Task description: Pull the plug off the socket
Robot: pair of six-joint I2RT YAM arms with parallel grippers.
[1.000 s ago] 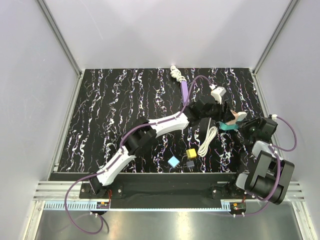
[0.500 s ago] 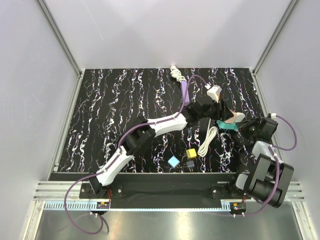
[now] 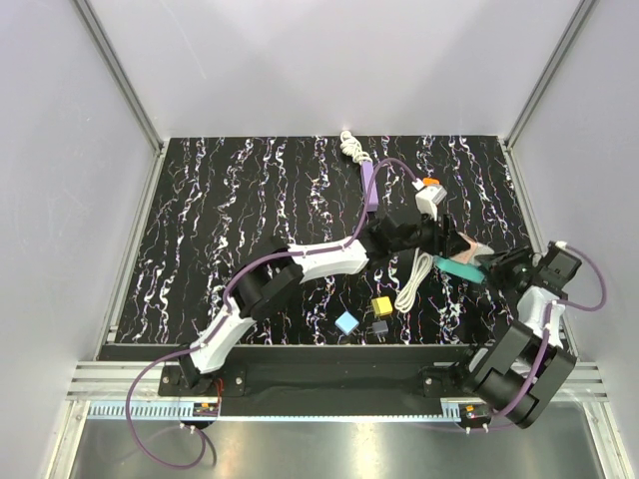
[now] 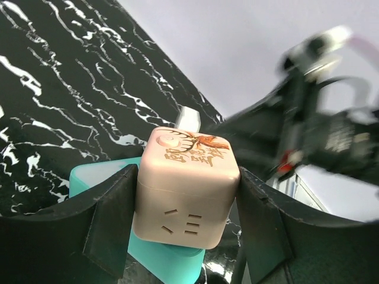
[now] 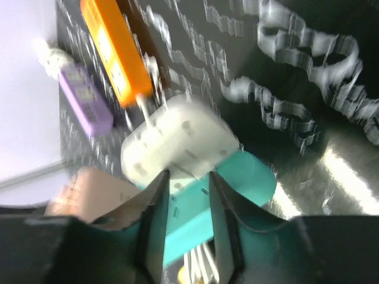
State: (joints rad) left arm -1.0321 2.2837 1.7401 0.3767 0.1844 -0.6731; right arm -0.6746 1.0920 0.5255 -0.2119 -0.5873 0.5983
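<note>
Jaws of left gripper (image 4: 185,214) tight on pink socket.

The bench (image 3: 220,220) is black, with white and purple streaks like marble. The cube socket (image 4: 186,183) is pale pink with a brown and orange drawing on top, the block (image 4: 163,257) is teal and the plug (image 5: 177,145) is white. One strip (image 5: 115,50) is orange, the other strip (image 5: 86,100) purple, and the small cubes are yellow (image 3: 381,305) and light blue (image 3: 346,322).
</note>
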